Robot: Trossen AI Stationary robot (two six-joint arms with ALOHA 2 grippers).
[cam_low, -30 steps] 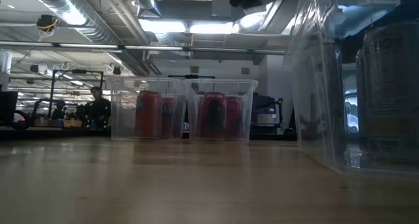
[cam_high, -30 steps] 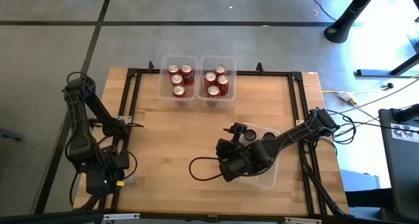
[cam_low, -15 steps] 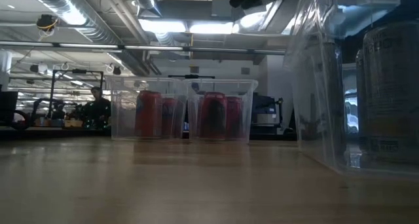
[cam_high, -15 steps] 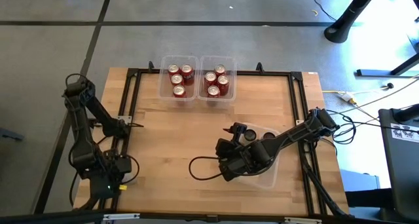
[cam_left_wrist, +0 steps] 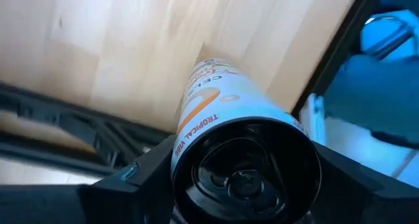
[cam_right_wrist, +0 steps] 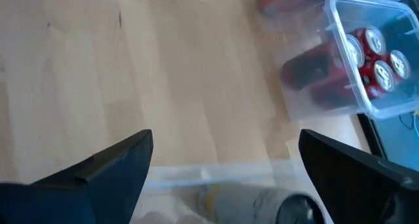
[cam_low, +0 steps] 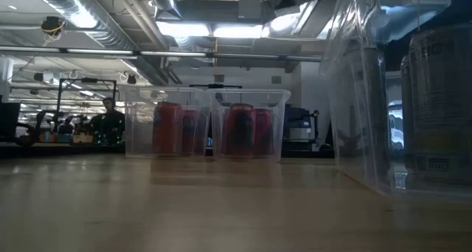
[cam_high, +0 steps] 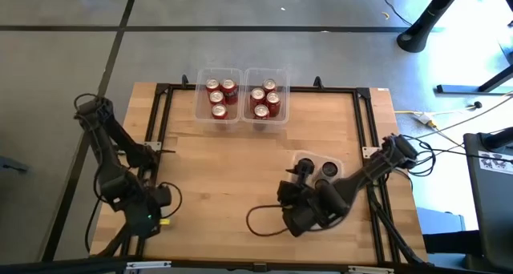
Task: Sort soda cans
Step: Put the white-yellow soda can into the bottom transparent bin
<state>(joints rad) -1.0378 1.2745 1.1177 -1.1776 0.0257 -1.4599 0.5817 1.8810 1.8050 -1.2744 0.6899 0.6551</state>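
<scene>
Here, the left end effector is clamped on a white can at the desk's near left corner. The right end effector, fingers wide apart, hovers over a clear bin holding dark cans. Red cans fill two far bins.

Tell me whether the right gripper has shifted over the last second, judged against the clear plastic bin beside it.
Yes. In the high view the right gripper has pulled back toward the table's near edge and slightly rightward, uncovering more of the clear plastic bin and its dark-topped cans.
</scene>
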